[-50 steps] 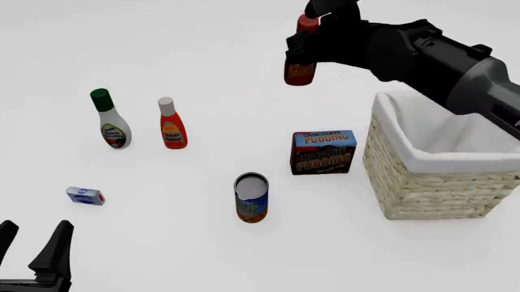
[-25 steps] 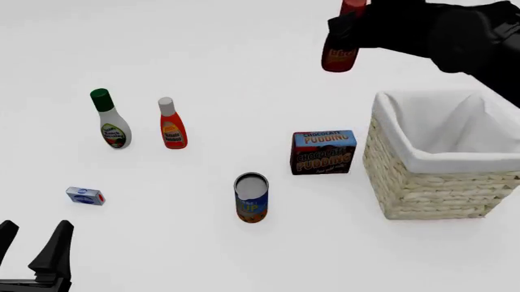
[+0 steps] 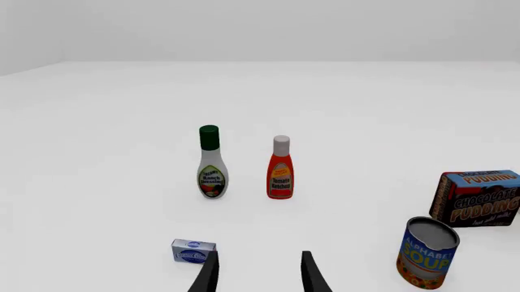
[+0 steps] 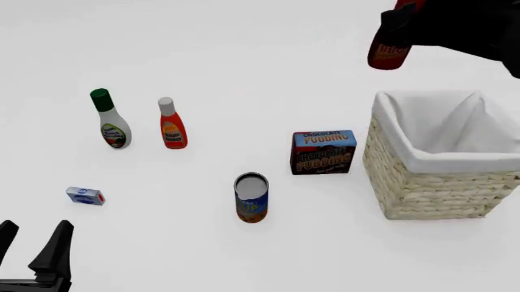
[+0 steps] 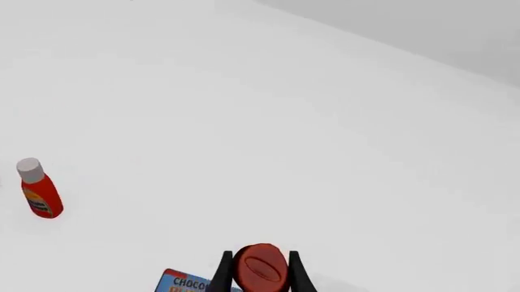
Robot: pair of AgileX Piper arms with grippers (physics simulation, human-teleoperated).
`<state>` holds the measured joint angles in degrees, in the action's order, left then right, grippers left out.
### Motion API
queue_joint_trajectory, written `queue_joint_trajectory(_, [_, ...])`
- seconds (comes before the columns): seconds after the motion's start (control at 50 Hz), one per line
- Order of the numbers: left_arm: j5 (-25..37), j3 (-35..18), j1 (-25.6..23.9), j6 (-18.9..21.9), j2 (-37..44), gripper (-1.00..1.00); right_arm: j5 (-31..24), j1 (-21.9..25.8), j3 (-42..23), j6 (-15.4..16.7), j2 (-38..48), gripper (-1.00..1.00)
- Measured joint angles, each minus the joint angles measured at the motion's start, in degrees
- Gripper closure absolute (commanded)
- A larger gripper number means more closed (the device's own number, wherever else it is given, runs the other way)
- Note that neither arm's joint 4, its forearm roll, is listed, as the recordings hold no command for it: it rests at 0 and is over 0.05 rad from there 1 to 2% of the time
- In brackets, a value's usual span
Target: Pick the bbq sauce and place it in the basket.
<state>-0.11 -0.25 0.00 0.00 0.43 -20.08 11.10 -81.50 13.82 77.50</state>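
Right gripper (image 4: 404, 27) is gripping the bbq sauce (image 4: 389, 52) in the front view, bottle hanging upright in the air near the top edge, above and just beyond the far left corner of the basket (image 4: 430, 191), not inside it. Basket is sitting at the right on the table (image 4: 243, 55), white lining showing. Chocolate pudding box (image 4: 323, 151) is standing just left of the basket, soup can (image 4: 251, 198) nearer the camera, ketchup bottle (image 4: 172, 124) and ranch bottle (image 4: 109, 120) standing side by side at left, small blue packet (image 4: 85, 196) lying nearer at far left. Left gripper (image 4: 33, 249) is sitting at the bottom left corner, fingers spread, holding nothing.

Left wrist view is showing the left gripper (image 3: 258, 274) with its fingers apart and nothing between them, the small blue packet (image 3: 193, 250) just beside one finger, ranch bottle (image 3: 211, 163) and ketchup bottle (image 3: 281, 168) beyond, soup can (image 3: 427, 252) and pudding box (image 3: 478, 198) off to the side.

Right wrist view is showing the right gripper (image 5: 260, 271) clamping the bbq sauce (image 5: 261, 267), red cap facing the camera between the fingers, ketchup bottle (image 5: 38, 189) far off on the table, a corner of the pudding box (image 5: 189, 282) beneath.
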Motion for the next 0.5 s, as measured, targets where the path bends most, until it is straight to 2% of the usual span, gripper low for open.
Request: queue_joint_trajectory(0.5, [0.0,0.0,0.0,0.0,0.0,-1.0,2.4,-8.3,8.4,-1.3,-6.1,1.0])
